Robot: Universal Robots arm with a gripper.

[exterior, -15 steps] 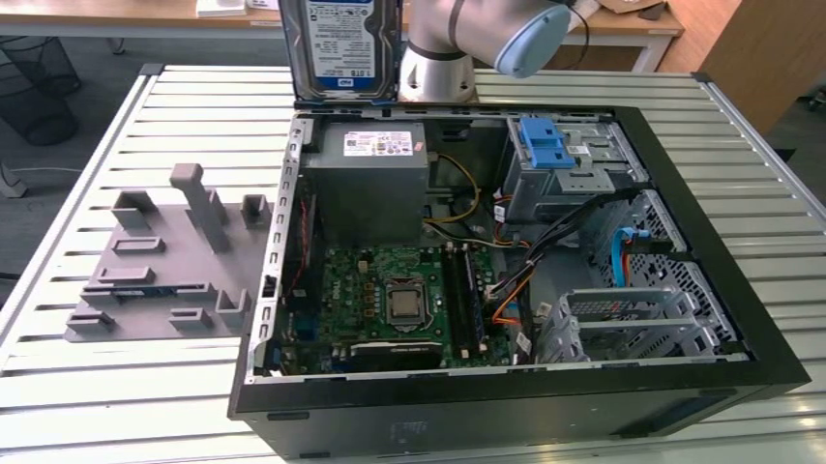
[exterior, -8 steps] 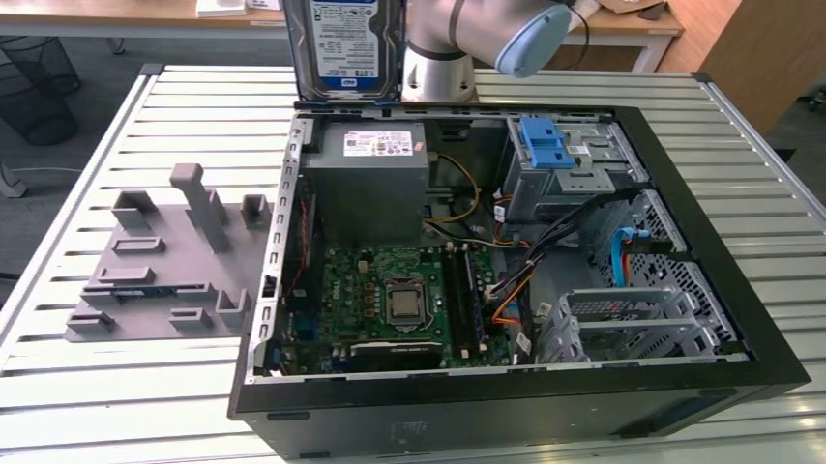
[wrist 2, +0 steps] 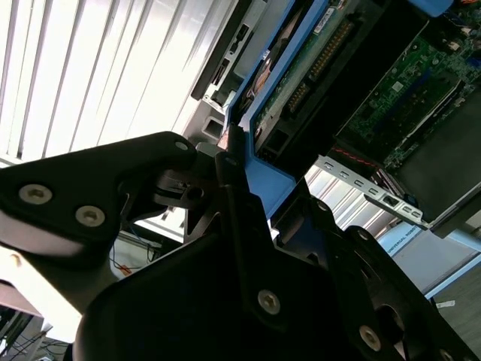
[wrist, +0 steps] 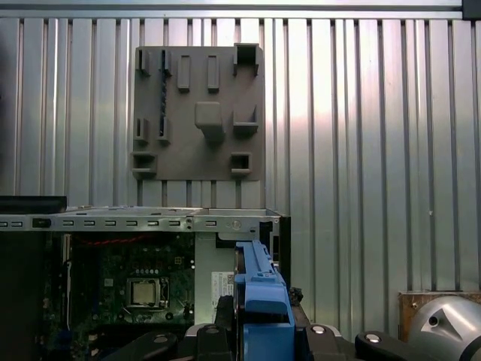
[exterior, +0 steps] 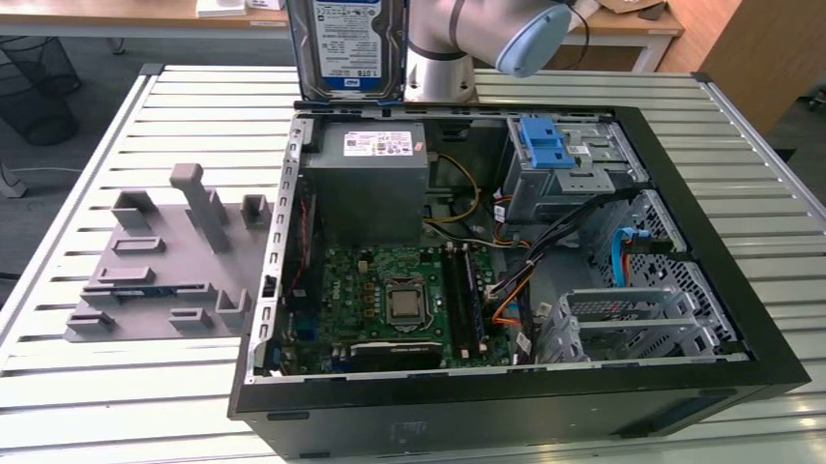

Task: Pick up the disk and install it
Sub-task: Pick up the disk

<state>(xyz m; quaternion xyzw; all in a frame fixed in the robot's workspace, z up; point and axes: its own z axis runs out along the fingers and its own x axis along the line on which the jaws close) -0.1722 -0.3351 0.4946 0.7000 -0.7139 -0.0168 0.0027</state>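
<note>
The disk (exterior: 346, 46) hangs upright in the air above the far edge of the open computer case (exterior: 516, 387), its blue-and-white label facing the exterior camera and its blue carrier frame along the lower edge. In both wrist views my gripper (wrist: 258, 335) is shut on the disk's blue carrier frame (wrist: 260, 289), with black fingers (wrist 2: 154, 169) pressed on either side of the blue plastic (wrist 2: 263, 169). The disk's green circuit-board side (wrist 2: 316, 68) shows in the second wrist view. Below it lies the case's motherboard (wrist: 143, 289).
Inside the case sit a grey power-supply box (exterior: 368, 179), a blue latch on a silver cage (exterior: 548, 145), a motherboard (exterior: 394, 300) and an empty metal drive cage (exterior: 633, 324). A grey fixture plate (exterior: 162, 261) lies on the slatted table (exterior: 103, 387) at the exterior view's left.
</note>
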